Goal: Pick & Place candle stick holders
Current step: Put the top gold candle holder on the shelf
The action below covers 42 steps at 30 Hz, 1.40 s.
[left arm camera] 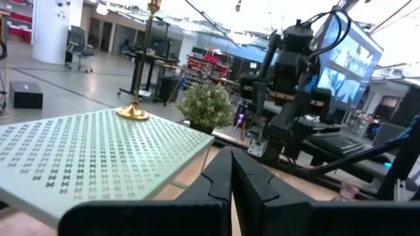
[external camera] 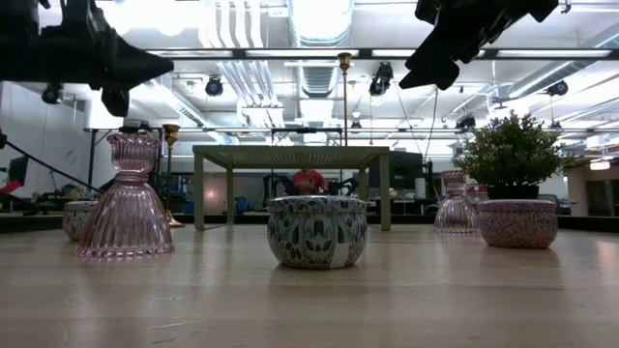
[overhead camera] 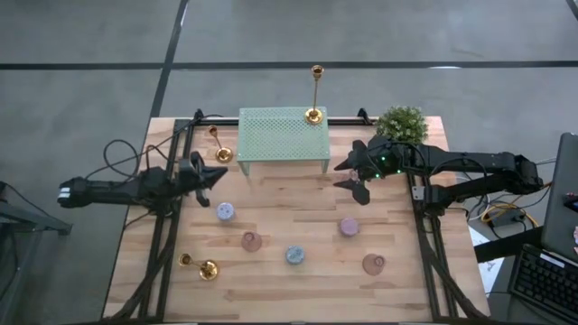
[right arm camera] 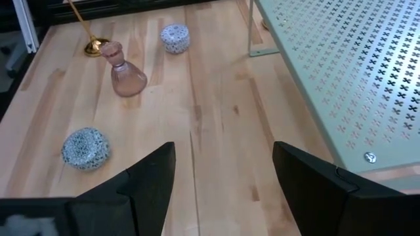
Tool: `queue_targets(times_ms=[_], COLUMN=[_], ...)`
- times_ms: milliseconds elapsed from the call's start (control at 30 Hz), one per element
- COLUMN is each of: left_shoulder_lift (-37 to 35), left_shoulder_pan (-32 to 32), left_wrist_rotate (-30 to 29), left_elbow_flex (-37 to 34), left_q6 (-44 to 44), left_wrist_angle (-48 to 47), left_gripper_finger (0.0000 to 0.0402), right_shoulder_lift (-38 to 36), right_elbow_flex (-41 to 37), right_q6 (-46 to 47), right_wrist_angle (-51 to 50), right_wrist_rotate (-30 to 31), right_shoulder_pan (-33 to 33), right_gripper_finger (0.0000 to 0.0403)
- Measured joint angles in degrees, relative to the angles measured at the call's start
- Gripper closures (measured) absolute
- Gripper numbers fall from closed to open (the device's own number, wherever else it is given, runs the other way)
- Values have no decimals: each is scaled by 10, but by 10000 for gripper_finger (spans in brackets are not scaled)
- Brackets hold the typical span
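Three gold candle stick holders show. The tallest (overhead camera: 314,116) stands by its round base on the far right corner of the green perforated stand (overhead camera: 283,135); it also shows in the left wrist view (left arm camera: 134,111). A shorter one (overhead camera: 221,153) stands on the table left of the stand. The third (overhead camera: 206,268) is on the table at the near left, its base also showing in the right wrist view (right arm camera: 95,46). My left gripper (overhead camera: 212,176) is shut and empty, raised left of the stand. My right gripper (overhead camera: 357,185) is open and empty, raised right of the stand.
Three pink glass vases (overhead camera: 251,241) (overhead camera: 373,264) and three small round tins (overhead camera: 226,212) (overhead camera: 295,255) (overhead camera: 349,226) are spread over the table's middle and near part. A potted plant (overhead camera: 401,122) stands at the far right, behind my right arm.
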Motion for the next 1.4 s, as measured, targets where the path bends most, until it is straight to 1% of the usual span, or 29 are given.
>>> queue_targets(times_ms=[100, 233, 333, 467, 533, 600, 700, 733, 800, 933, 1000, 1100, 1200, 1400], left_shoulder_lift=[1, 2, 3, 4, 4, 4, 4, 4, 4, 6, 11, 24, 36, 62], left_shoulder_pan=[0, 0, 0, 0, 0, 0, 0, 0, 0, 0, 0, 0, 0, 0], left_wrist_rotate=[-15, -81, -110, -131, -167, -223, -312, -333, -358, -363, -370, -410, -436, -436], left_elbow_flex=[8, 24, 39, 67, 83, 99, 116, 119, 120, 108, 92, 70, 55, 20], left_q6=[8, 11, 36, 61, 74, 94, 114, 117, 119, 102, 85, 63, 41, -30], left_wrist_angle=[0, -22, -47, -112, -148, -187, -234, -245, -260, -295, -297, -278, -270, -267], left_gripper_finger=[394, 384, 353, 297, 270, 249, 227, 222, 215, 212, 211, 211, 211, 211], right_shoulder_lift=[0, 0, 0, 0, 0, 0, 0, 0, 0, 0, 0, 0, 0, 0], right_elbow_flex=[0, 0, 0, 0, 0, 0, 0, 0, 0, 0, 0, 0, 0, 0], right_q6=[0, 0, 0, 0, 0, 2, 2, 2, 2, 2, 2, 2, 2, 2], right_wrist_angle=[0, 0, 0, 0, 0, 0, 0, 0, 0, 0, 0, 0, 0, 0], right_wrist_rotate=[0, 0, 0, 0, 0, 0, 0, 0, 0, 0, 0, 0, 0, -1], right_shoulder_pan=[0, 0, 0, 0, 0, 0, 0, 0, 0, 0, 0, 0, 0, 0], right_gripper_finger=[156, 158, 158, 158, 158, 158, 158, 158, 158, 158, 158, 158, 158, 158])
